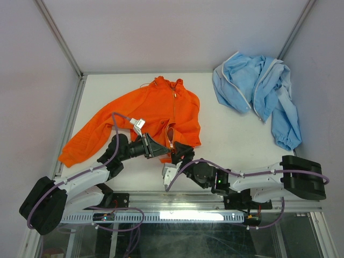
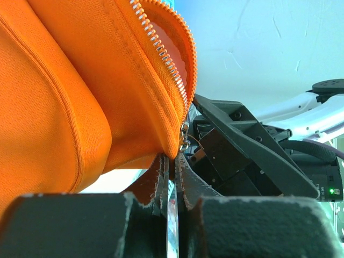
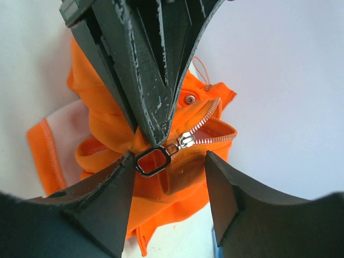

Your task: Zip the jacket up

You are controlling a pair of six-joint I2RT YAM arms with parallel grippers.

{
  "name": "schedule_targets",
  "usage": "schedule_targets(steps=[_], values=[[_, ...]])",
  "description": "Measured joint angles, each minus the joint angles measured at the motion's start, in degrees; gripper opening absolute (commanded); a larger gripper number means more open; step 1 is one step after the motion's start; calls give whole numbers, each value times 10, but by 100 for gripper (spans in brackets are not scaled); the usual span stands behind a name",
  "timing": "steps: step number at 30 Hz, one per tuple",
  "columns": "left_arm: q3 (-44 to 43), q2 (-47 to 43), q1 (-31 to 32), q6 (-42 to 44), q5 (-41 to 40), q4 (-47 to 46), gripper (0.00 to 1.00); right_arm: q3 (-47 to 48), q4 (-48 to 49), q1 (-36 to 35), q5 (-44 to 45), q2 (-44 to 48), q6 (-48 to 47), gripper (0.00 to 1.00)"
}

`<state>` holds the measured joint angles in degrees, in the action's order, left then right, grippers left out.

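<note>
The jacket [image 1: 156,110] lies spread on the white worktop [image 1: 231,145] at centre left of the top view, with its collar toward the far edge and one sleeve trailing to the lower left. The left tool [image 2: 171,183] is clamped on the jacket's bottom hem, beside the zipper's lower end. The right tool [image 3: 169,159] stands apart, with the metal pull ring [image 3: 153,161] between its fingers but not gripped. A light blue garment [image 1: 252,88] lies crumpled at upper right.
</note>
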<state>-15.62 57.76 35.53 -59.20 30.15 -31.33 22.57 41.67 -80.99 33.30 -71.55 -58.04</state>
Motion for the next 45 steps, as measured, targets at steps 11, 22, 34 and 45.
schedule_targets(steps=[11, 22, 34, 45], values=[[0, 0, 0, 1, 2, 2, 0, 8, -71, -8, 24, 52, -15, 42], [-1, -2, 0, 5, 2, 26, 0, 61, -211, -2, -49, 98, 107, 36], [-7, -6, 0, 9, 3, 34, 0, 60, -216, 2, -57, 91, 104, 51], [-8, -8, 0, 13, 3, 35, 0, 60, -201, 1, -72, 66, 80, 52]])
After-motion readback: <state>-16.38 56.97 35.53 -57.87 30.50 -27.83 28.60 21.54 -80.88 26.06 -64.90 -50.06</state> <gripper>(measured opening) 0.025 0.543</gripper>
